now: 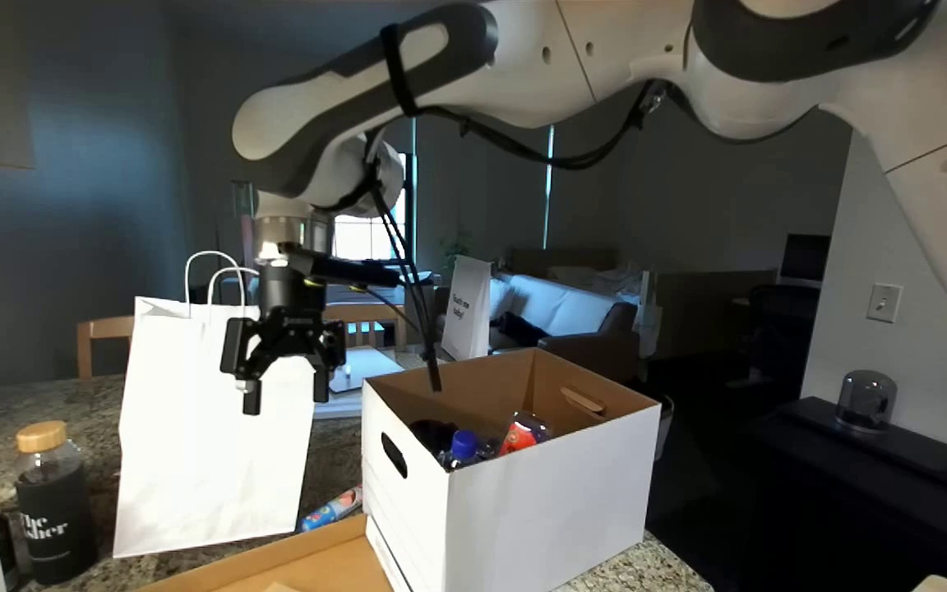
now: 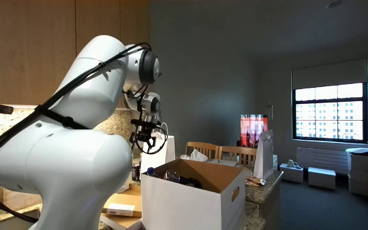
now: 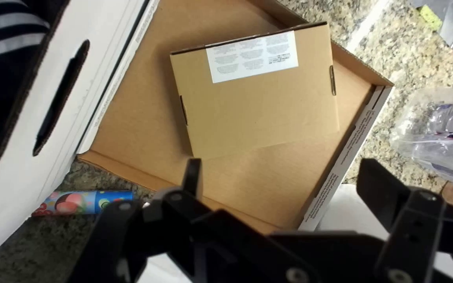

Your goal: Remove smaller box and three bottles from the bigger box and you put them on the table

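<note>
My gripper [image 3: 280, 177] stands open with nothing between its fingers. It hangs above a shallow cardboard tray [image 3: 250, 184], beside the bigger box [image 1: 539, 510], a white carton with a brown inside. In that tray lies the smaller box [image 3: 254, 106], plain brown with a white label. Inside the bigger box, an exterior view shows a bottle with a blue cap [image 1: 464, 448] and a clear bottle with a red label [image 1: 520, 436]. I cannot make out a third bottle there; it is hidden or out of view. The table [image 3: 415, 55] has a speckled granite top.
A tall white paper bag [image 1: 214, 436] stands behind the gripper, near a dark jar [image 1: 54, 518]. A colourful tube [image 3: 85, 202] lies against the bigger box. Clear plastic packaging [image 3: 446, 137] rests beyond the tray. Dark striped cloth [image 3: 10, 35] fills part of the bigger box.
</note>
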### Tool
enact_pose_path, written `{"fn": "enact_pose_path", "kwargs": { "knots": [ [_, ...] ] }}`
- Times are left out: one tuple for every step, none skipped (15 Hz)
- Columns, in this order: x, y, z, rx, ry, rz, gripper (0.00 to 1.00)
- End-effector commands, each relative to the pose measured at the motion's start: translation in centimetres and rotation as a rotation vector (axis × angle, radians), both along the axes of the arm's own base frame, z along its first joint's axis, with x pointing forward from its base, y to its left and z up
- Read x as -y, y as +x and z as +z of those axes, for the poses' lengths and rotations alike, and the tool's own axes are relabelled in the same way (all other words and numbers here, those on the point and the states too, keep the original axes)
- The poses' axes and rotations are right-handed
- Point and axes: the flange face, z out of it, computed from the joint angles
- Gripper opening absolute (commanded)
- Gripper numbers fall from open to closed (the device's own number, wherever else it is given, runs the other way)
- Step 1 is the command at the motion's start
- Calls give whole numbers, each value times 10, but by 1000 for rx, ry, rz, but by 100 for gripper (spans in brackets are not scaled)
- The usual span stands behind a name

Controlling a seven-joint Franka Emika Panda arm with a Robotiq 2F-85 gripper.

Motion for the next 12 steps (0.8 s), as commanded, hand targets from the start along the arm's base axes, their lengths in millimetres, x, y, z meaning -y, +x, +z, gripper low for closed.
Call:
{"fn": "enact_pose_path", "kwargs": {
  "knots": [
    [31,-23,23,10,-31,-91,100],
    [38,-27,25,-6,-45,-105,100],
    [50,-31,27,-15,-30,-124,100],
    [59,-34,28,-9,-22,-164,100],
    [71,-38,28,-3,-9,-219,100],
    [79,-41,27,-5,6,-256,100],
    [90,-45,25,-10,19,-284,100],
    [99,-48,24,-11,36,-320,100],
    [110,-51,22,-4,52,-369,100],
    [118,-55,21,7,74,-409,100],
    [123,-59,16,43,91,-454,100],
    [126,-63,14,73,93,-493,100]
  ]
}}
